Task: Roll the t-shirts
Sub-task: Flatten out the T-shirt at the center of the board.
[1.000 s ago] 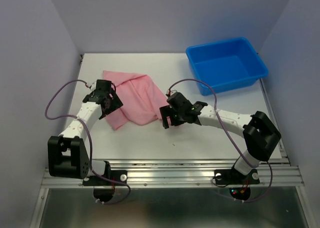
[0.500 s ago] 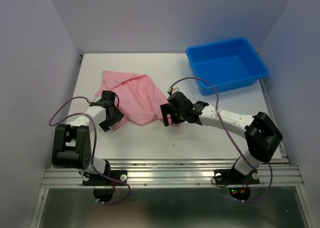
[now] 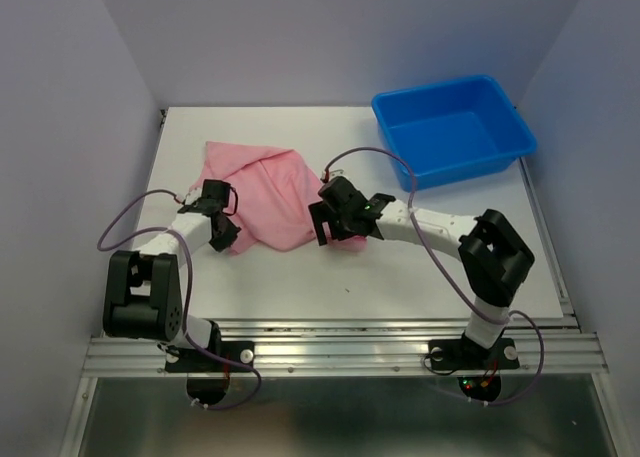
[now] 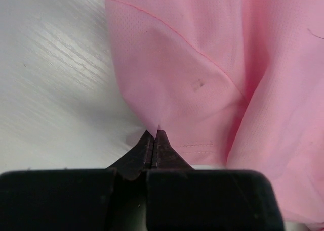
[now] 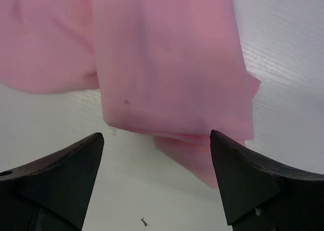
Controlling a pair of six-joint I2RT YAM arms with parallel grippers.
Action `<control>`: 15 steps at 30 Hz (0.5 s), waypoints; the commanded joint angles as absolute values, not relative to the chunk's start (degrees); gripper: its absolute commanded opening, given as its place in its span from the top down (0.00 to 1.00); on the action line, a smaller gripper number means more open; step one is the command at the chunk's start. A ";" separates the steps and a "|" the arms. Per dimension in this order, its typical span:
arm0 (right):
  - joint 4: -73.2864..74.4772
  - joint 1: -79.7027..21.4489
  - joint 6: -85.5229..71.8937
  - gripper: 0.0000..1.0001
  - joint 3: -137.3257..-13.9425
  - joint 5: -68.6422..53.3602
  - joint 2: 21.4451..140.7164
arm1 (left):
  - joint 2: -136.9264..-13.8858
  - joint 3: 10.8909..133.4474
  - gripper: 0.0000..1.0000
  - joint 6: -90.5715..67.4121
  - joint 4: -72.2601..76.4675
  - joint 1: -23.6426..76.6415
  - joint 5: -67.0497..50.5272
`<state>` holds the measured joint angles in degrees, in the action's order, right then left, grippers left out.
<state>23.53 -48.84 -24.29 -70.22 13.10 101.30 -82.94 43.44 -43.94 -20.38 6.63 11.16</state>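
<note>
Pinching the near-left edge of the t-shirt (image 4: pixel 202 79), left gripper (image 4: pixel 154 136) has its jaws clamped together on the fabric. Right gripper (image 5: pixel 154 140) sits at the t-shirt's right edge, jaws spread wide. Pink t-shirt lies crumpled on the table (image 3: pixel 400 267), left of the bin (image 3: pixel 455 127)

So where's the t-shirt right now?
Top view: the t-shirt lies left of centre on the table, between the left claw, shut on its corner, and the open right claw.
</note>
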 commanded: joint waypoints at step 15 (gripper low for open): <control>23.03 -49.22 -24.34 0.99 -81.39 19.59 103.39 | -68.21 45.00 1.00 -39.82 -22.76 6.33 10.63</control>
